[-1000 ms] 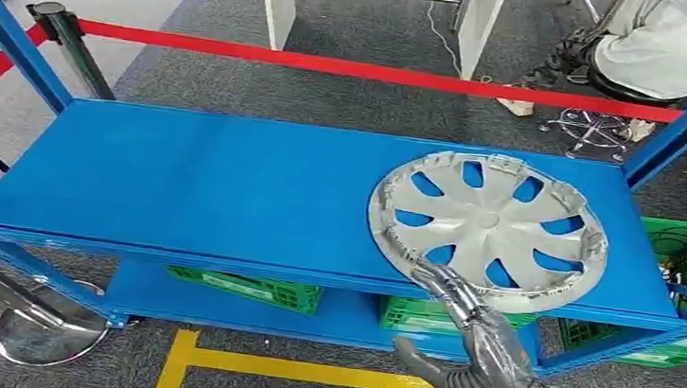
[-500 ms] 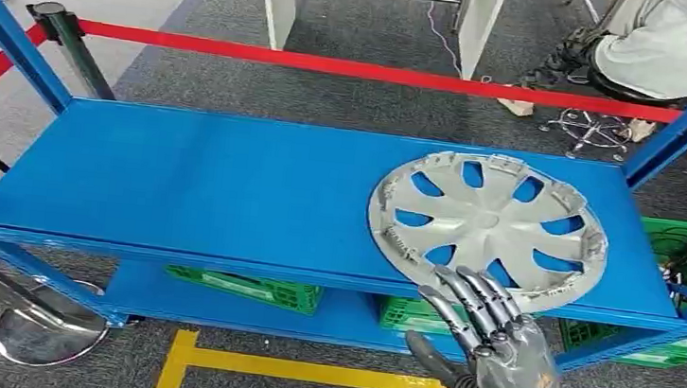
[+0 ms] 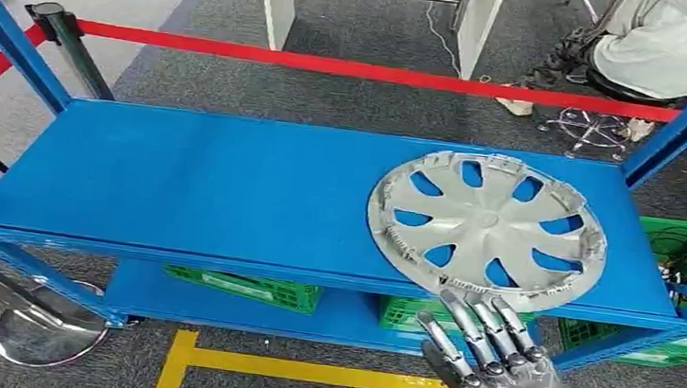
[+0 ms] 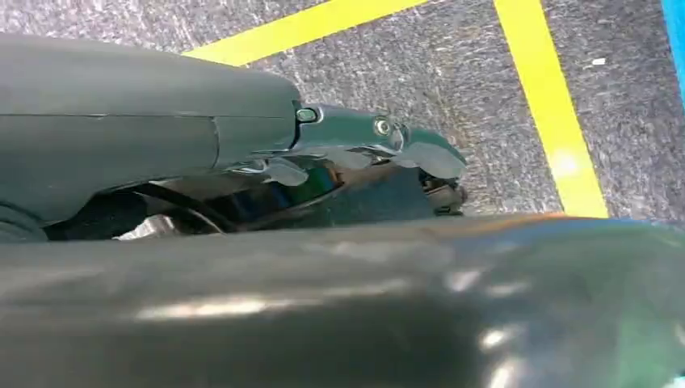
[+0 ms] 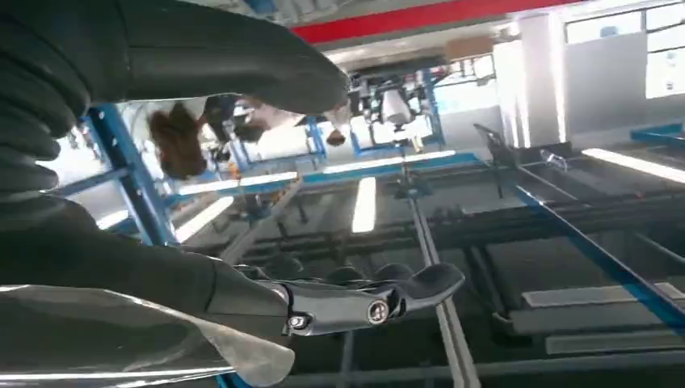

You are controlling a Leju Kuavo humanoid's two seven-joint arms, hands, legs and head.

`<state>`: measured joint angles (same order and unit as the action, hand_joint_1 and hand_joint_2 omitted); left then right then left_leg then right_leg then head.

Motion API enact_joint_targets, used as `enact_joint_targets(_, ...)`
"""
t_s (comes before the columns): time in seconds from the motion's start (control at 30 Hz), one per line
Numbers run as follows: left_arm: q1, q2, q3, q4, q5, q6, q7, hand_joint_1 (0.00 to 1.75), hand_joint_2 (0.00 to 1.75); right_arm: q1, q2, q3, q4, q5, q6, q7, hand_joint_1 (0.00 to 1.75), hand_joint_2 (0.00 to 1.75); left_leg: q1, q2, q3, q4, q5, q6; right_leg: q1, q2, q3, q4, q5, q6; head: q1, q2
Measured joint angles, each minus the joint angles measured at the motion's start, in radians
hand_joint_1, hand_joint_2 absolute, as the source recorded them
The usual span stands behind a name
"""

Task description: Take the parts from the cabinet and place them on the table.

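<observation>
Silver hubcap [image 3: 486,229] lay flat at the right end of the blue shelf [image 3: 188,184], its near rim overhanging the shelf edge. The right hand [image 3: 501,369] hovered just below that rim, palm down, fingers [image 3: 468,317] spread and empty. A sound grasp probably required fingers above and thumb beneath the overhanging rim, closing before any lift. The left hand [image 4: 371,153] hung over the floor; it was empty.

One silver hubcap [image 3: 487,228], one blue shelf rack [image 3: 179,188], three green crates [image 3: 245,288], one red barrier tape [image 3: 333,64]
</observation>
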<state>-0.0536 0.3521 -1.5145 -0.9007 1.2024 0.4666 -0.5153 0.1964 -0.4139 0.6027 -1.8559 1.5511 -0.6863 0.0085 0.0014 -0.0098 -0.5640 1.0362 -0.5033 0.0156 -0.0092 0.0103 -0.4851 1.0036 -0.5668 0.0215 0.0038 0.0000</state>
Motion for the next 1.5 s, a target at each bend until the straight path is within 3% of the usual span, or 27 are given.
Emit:
enact_joint_targets(0.1, 0.008, 0.006, 0.007, -0.006, 0.032, 0.043, 0.040, 0.00, 0.00, 0.001, -0.029, 0.013, 0.009, 0.005, 0.000, 0.059, 0.00, 1.75, 0.000, 0.000, 0.000, 0.000, 0.000, 0.000, 0.000, 0.000, 0.001, 0.000, 0.000, 0.000, 0.000, 0.000)
enact_joint_targets(0.23, 0.047, 0.042, 0.060, -0.076, 0.204, 0.135, 0.150, 0.00, 0.00, -0.001, -0.076, 0.044, 0.024, 0.011, -0.001, 0.179, 0.00, 1.75, 0.000, 0.000, 0.000, 0.000, 0.000, 0.000, 0.000, 0.001, 0.001, 0.000, 0.000, 0.000, 0.000, 0.000)
enact_joint_targets(0.37, 0.108, 0.103, 0.076, -0.173, 0.291, 0.181, 0.167, 0.00, 0.00, -0.005, -0.111, 0.079, 0.034, 0.014, -0.002, 0.232, 0.00, 1.75, 0.000, 0.000, 0.000, 0.000, 0.000, 0.000, 0.000, 0.000, -0.003, 0.000, 0.000, 0.000, 0.000, 0.000)
enact_joint_targets(0.7, 0.132, 0.147, 0.080, -0.273, 0.297, 0.194, 0.168, 0.00, 0.00, -0.013, -0.141, 0.111, 0.044, 0.016, -0.002, 0.240, 0.00, 1.75, 0.000, -0.001, 0.000, 0.000, 0.000, 0.000, 0.000, -0.002, -0.002, 0.000, -0.001, 0.000, 0.001, 0.000)
enact_joint_targets(0.83, 0.104, 0.119, 0.078, -0.243, 0.301, 0.125, 0.219, 0.00, 0.00, -0.045, -0.142, 0.124, 0.050, -0.011, 0.003, 0.205, 0.00, 1.75, 0.000, -0.001, 0.001, 0.000, 0.000, 0.000, 0.000, -0.001, 0.001, 0.000, 0.000, 0.000, 0.000, 0.000)
enact_joint_targets(0.9, 0.100, 0.107, 0.080, -0.225, 0.302, 0.122, 0.222, 0.00, 0.00, -0.055, -0.142, 0.127, 0.053, -0.018, 0.005, 0.194, 0.00, 1.75, 0.000, -0.001, 0.001, 0.000, 0.000, 0.000, 0.000, -0.001, 0.001, 0.000, 0.000, 0.000, 0.000, 0.000)
enact_joint_targets(1.17, 0.102, 0.103, 0.098, -0.223, 0.303, 0.216, 0.191, 0.00, 0.00, -0.081, -0.140, 0.128, 0.056, -0.033, 0.028, 0.159, 0.00, 1.75, 0.000, -0.001, 0.001, 0.000, 0.000, 0.000, 0.000, -0.002, 0.001, 0.000, 0.000, 0.000, 0.000, 0.000)
enact_joint_targets(1.5, 0.091, 0.113, 0.064, -0.177, 0.300, 0.234, 0.213, 0.00, 0.00, -0.127, -0.117, 0.129, 0.057, -0.050, 0.065, 0.137, 0.00, 1.75, 0.000, -0.001, 0.001, 0.000, 0.001, 0.000, 0.000, -0.002, 0.001, 0.000, 0.000, 0.000, 0.000, 0.000)
